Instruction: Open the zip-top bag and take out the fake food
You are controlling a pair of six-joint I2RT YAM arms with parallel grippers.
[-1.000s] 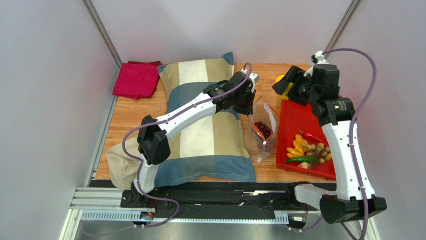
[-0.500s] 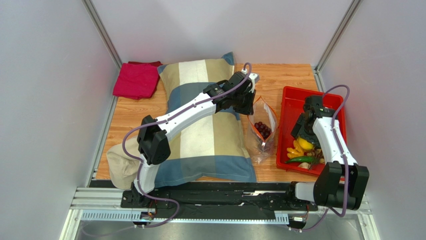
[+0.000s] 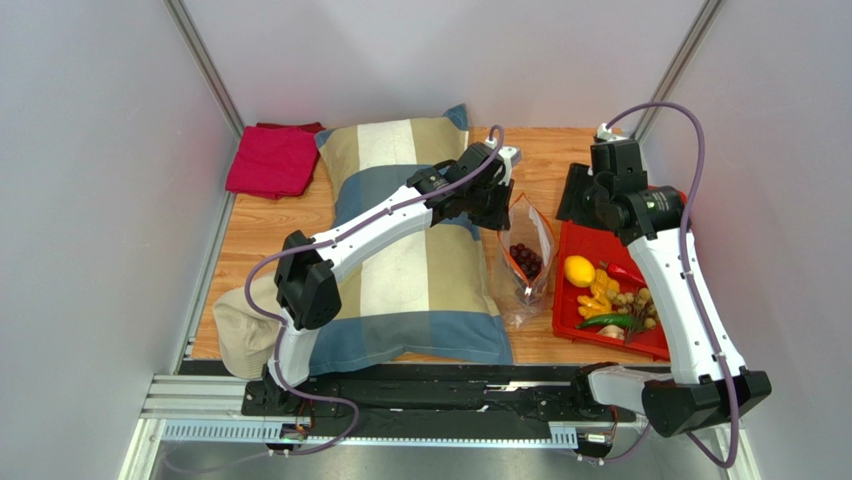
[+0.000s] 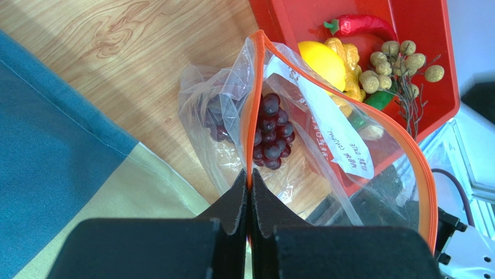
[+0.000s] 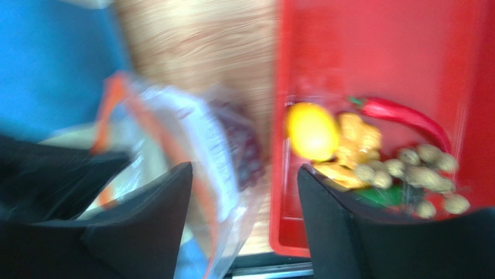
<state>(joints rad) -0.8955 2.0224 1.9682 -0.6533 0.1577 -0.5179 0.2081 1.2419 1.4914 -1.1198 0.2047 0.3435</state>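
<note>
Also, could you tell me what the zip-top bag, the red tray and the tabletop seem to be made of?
The zip-top bag: thin clear plastic film, crinkled and glossy, grapes visible through it. The red tray: probably moulded hard plastic, smooth and slightly shiny. The tabletop: wood or wood-look laminate, grain visible.

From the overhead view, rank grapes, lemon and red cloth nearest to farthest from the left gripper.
1. Grapes, inside the bag that the left gripper pinches.
2. Lemon, in the red tray, to the right.
3. Red cloth, far left corner.
</note>
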